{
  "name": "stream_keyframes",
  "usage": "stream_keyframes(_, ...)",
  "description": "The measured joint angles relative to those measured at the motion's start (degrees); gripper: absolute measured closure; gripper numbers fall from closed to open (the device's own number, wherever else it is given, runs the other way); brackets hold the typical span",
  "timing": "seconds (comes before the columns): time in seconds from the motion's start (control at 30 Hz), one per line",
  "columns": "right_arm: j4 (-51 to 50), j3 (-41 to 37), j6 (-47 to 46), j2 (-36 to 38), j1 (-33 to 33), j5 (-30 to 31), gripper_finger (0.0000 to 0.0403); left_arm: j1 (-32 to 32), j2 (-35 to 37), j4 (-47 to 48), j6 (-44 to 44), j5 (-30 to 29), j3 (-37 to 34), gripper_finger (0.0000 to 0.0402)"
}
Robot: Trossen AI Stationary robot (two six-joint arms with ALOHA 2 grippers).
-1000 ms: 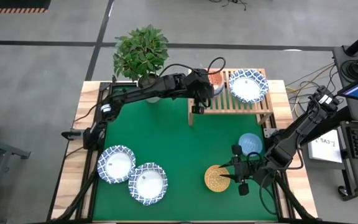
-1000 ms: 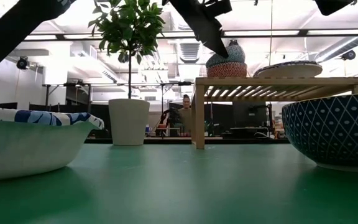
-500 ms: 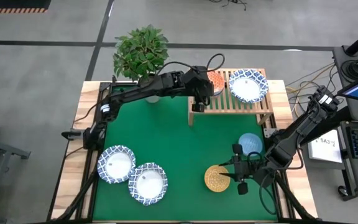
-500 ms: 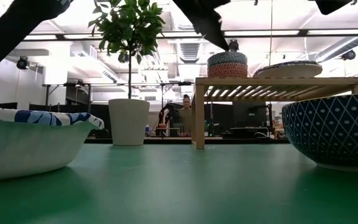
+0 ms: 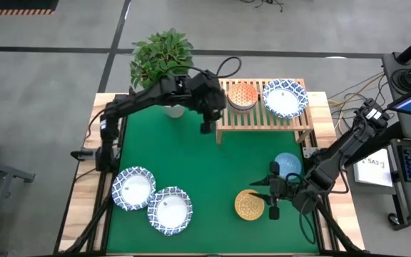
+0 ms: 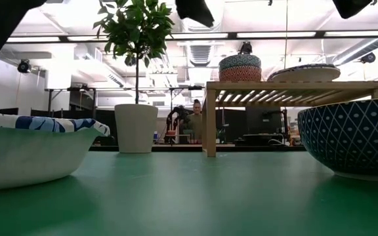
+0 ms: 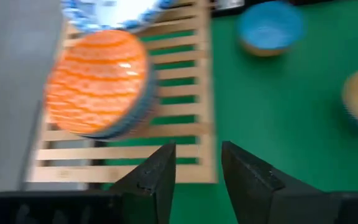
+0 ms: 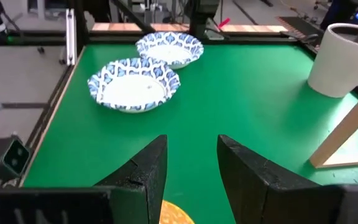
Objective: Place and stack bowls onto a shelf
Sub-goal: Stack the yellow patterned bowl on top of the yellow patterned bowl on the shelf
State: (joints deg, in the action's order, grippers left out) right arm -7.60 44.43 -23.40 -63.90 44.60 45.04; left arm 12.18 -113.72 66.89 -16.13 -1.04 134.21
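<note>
On the low slatted rack of light natural wood [image 5: 266,118] at the table's far side, a blue-patterned bowl with an orange inside sits nested in a red-patterned bowl [image 6: 239,73], beside a wide white bowl with a blue patterned rim [image 5: 285,98]. The left gripper [image 5: 206,126] hangs just off the rack's left end, fingers parted and empty. The right gripper [image 5: 272,198], fingers likewise spread with nothing between them, sits over the green mat beside a yellow-orange bowl [image 5: 249,205], with a light blue bowl [image 5: 287,164] near. Two further white blue-rimmed bowls [image 5: 152,200] rest touching at the near left. A potted plant in a white pot [image 5: 164,63] stands at the far left.
</note>
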Motion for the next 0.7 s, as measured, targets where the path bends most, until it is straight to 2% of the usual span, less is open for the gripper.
stream_keyframes(0.13, 3.5, -1.1, -1.1, 0.0, 0.0, 0.4, 0.0273, -1.0, 2.2, 3.7, 2.0, 5.5, 0.0, 0.0307)
stream_keyframes(0.4, 6.2, -1.6, -6.9, 0.0, 0.0, 1.5, 0.0273, -5.9, 8.1, 7.5, 5.5, 6.3, -3.9, 0.0332)
stream_keyframes(0.53, 6.2, -1.6, -10.5, 0.0, 0.0, 1.4, 0.0273, -9.0, 14.4, 2.5, 7.6, 6.2, -12.9, 0.0338)
stream_keyframes(0.7, 6.1, -1.5, -16.7, 0.0, 0.0, 0.8, 0.0273, -13.1, 25.9, -11.6, 12.0, 6.1, -31.7, 0.0341)
